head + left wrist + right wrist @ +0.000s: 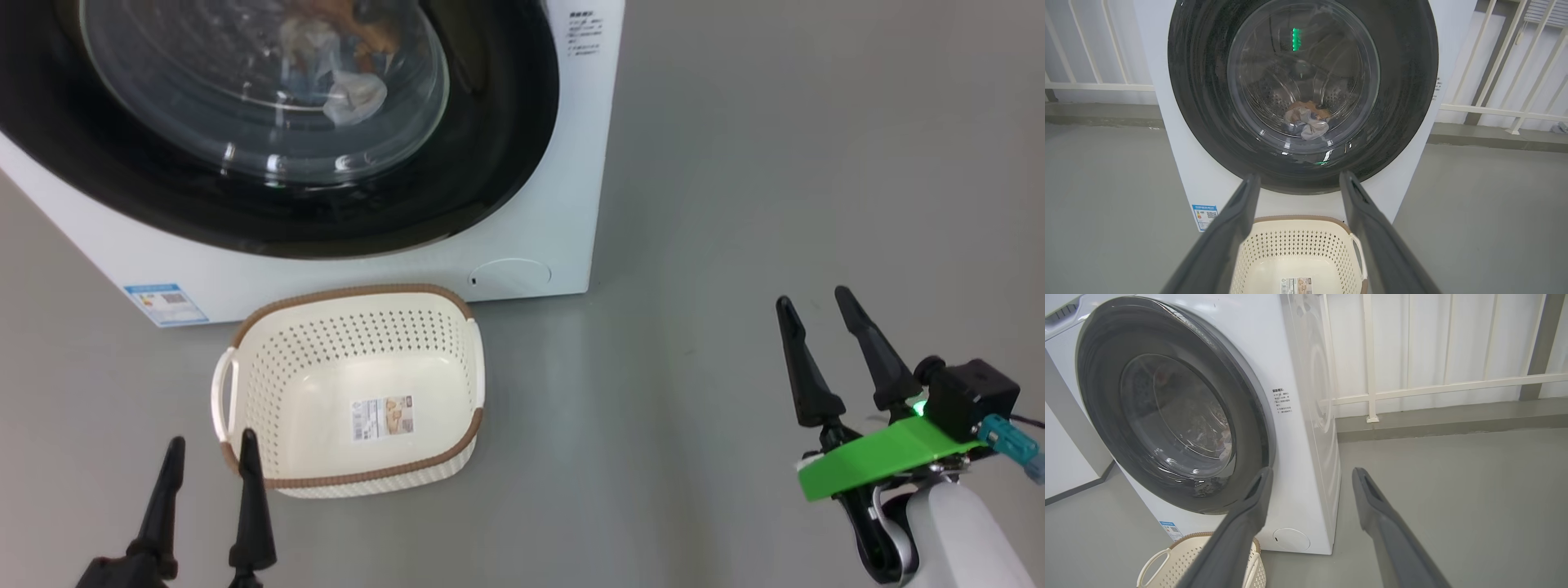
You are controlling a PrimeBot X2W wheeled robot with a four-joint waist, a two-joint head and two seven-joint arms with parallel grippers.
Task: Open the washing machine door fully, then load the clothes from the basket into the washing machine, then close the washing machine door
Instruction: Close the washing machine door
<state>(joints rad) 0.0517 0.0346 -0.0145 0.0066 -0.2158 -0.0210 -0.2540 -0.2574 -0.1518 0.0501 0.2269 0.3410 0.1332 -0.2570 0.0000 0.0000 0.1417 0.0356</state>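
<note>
The white washing machine (539, 229) stands ahead with its glossy black round door (490, 163) shut flat against the front. Through the glass window the clothes (1308, 120) lie in the steel drum as a small pale and orange-brown bundle. The cream basket (351, 392) sits on the floor before the machine with only its label sticker (382, 416) inside. My left gripper (211, 445) is open in the air, above and back from the basket. My right gripper (815, 300) is open over bare floor, to the right of the machine and apart from it.
Grey floor (775, 163) spreads to the right of the machine. A blue label (166, 302) and a round filter cap (508, 276) mark the machine's lower front. White railings (1412, 390) and a wall stand behind the machine.
</note>
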